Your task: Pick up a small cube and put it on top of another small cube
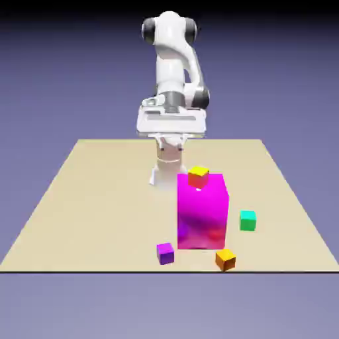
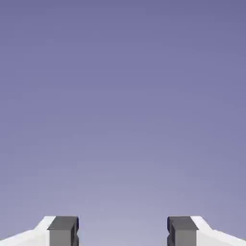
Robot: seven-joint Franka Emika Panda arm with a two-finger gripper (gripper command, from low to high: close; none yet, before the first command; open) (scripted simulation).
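The small purple cube [image 1: 165,253] with a pinker top lies on the tan table [image 1: 93,212] near its front edge, just left of the big magenta block [image 1: 202,212]. Other small cubes lie close by: an orange one [image 1: 225,259] at the block's front right and a green one [image 1: 247,220] to its right. My gripper [image 1: 171,123] hangs high near the far edge, well above and behind all the cubes. In the hand view the gripper [image 2: 123,233] is open, with its grey fingertips [image 2: 63,230] wide apart. Only the blue-violet backdrop shows between them.
A small red cube with a yellow top [image 1: 198,177] shows at the magenta block's far top edge; whether it rests on the block or behind it I cannot tell. The robot's white base [image 1: 165,165] stands behind the block.
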